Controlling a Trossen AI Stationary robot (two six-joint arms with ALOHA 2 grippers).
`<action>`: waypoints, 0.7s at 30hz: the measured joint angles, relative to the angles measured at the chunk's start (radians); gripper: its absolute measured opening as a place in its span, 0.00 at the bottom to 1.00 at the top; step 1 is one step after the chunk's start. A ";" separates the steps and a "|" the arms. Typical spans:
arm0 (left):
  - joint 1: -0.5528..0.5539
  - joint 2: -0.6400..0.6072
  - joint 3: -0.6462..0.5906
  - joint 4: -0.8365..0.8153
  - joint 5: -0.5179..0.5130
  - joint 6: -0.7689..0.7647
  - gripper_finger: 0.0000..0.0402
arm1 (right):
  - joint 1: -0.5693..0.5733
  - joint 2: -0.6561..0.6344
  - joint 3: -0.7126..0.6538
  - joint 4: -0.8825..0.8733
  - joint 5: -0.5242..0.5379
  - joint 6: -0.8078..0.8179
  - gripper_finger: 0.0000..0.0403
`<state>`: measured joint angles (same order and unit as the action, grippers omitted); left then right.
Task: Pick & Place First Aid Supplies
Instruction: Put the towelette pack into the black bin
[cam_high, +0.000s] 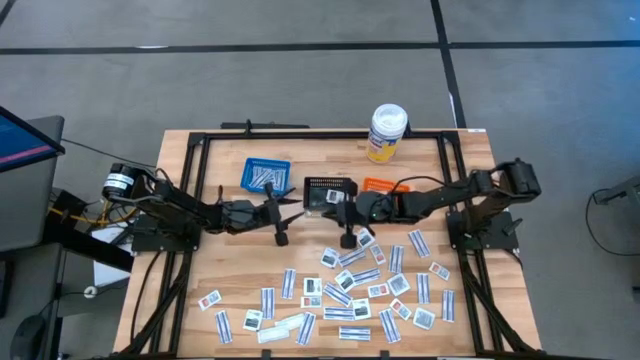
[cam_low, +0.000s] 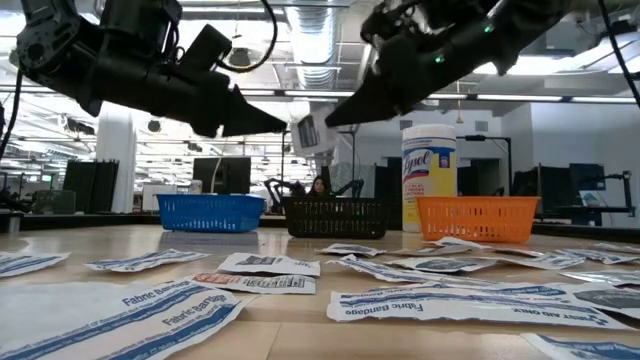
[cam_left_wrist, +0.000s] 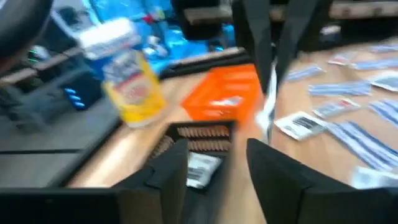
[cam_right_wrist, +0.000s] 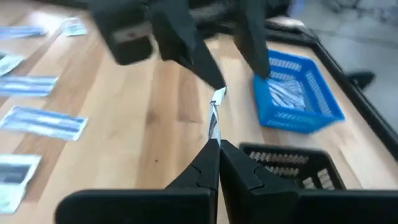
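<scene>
Mid-handover above the counter (cam_high: 230, 275): the right claw (cam_right_wrist: 217, 144) pinches a small packet (cam_right_wrist: 215, 115) shut-tight; the left claw (cam_left_wrist: 217, 165) gapes empty. Next, likely, dropping it in the black basket (cam_high: 329, 190).

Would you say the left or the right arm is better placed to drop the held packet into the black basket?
Right, probably. The right gripper is shut on a small packet, next to the black basket. The left gripper is open and holds nothing.
</scene>
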<state>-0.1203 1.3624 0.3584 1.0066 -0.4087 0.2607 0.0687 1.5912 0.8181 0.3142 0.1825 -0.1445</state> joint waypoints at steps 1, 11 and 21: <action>0.002 0.000 0.000 -0.005 0.041 -0.009 0.44 | 0.008 -0.003 0.000 -0.006 0.000 -0.020 0.00; 0.046 0.000 0.000 0.002 0.349 -0.136 0.47 | 0.050 0.001 0.000 0.047 -0.001 -0.154 0.00; 0.041 0.000 0.032 0.011 0.382 -0.138 0.37 | 0.048 0.001 0.000 0.134 -0.034 -0.154 0.00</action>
<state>-0.0792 1.3624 0.3907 1.0179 -0.0265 0.1226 0.1169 1.5921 0.8181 0.4480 0.1490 -0.2981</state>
